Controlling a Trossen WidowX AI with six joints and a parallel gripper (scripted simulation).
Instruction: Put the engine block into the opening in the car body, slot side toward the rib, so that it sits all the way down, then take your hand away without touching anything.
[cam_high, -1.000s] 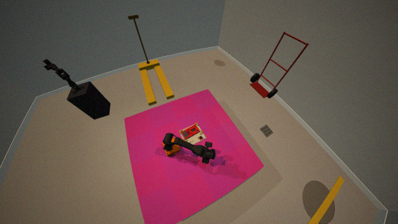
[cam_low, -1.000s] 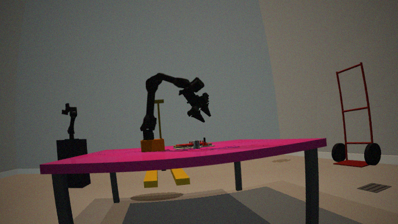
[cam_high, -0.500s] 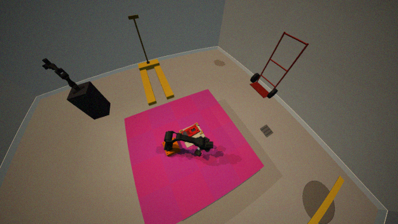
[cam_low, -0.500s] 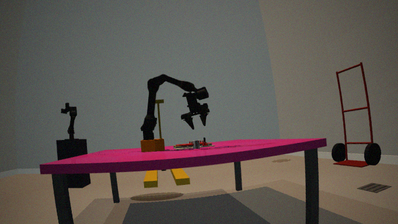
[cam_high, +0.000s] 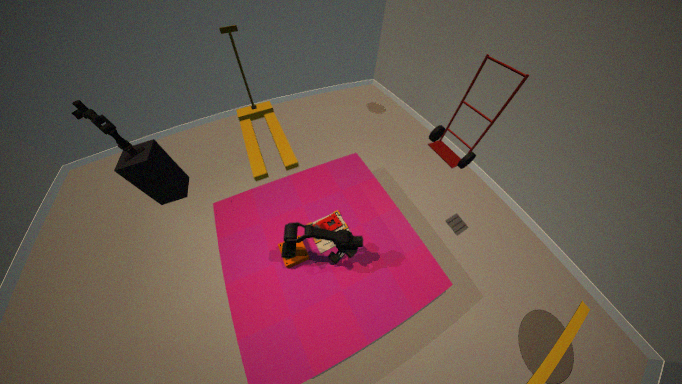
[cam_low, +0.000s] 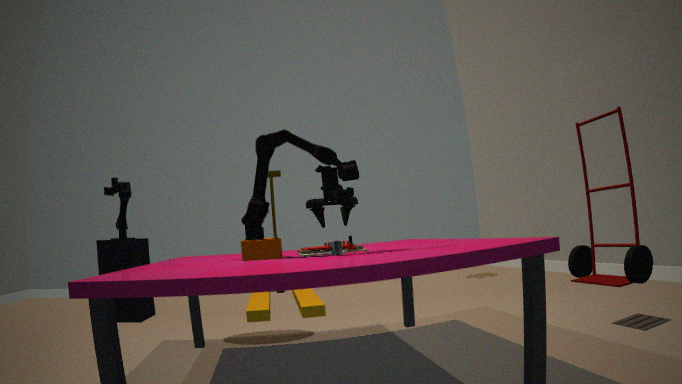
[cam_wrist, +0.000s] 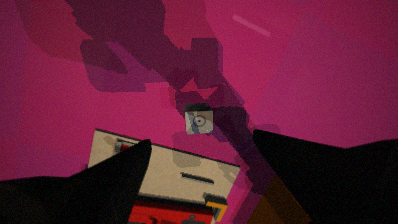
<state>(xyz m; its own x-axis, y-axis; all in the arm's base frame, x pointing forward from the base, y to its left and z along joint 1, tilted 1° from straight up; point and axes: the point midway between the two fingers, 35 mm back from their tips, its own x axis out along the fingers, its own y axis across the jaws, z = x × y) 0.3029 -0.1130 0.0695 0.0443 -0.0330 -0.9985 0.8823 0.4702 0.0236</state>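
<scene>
Engine block (cam_high: 341, 254) (cam_low: 336, 248) (cam_wrist: 199, 121) lies beside the car body (cam_high: 325, 223) (cam_low: 315, 248) (cam_wrist: 172, 212), toward the exterior view's near bench (cam_high: 280, 325) (cam_low: 300, 280) (cam_wrist: 300, 90) edge; hand (cam_high: 343, 256) (cam_low: 334, 227) (cam_wrist: 203, 139) hovers above, fingers apart, likely needing centring, lowering, then gripping

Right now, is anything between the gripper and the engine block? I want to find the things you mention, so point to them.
Nothing shows between the open gripper (cam_low: 334, 226) and the engine block (cam_low: 336, 248) (cam_wrist: 199, 121) on the table (cam_low: 320, 278); the exterior view shows bare air there.

"Spotted the engine block (cam_high: 341, 255) (cam_low: 336, 248) (cam_wrist: 199, 123)?"
"Sat small and grey on the pink tabletop (cam_high: 320, 335) (cam_low: 200, 281) (cam_wrist: 310, 75), ring mark uppermost, outside the car body (cam_high: 324, 244) (cam_low: 311, 252) (cam_wrist: 167, 172)"
"And the car body?"
"Lay flat close by, cream and red, partly hidden from above"
</scene>
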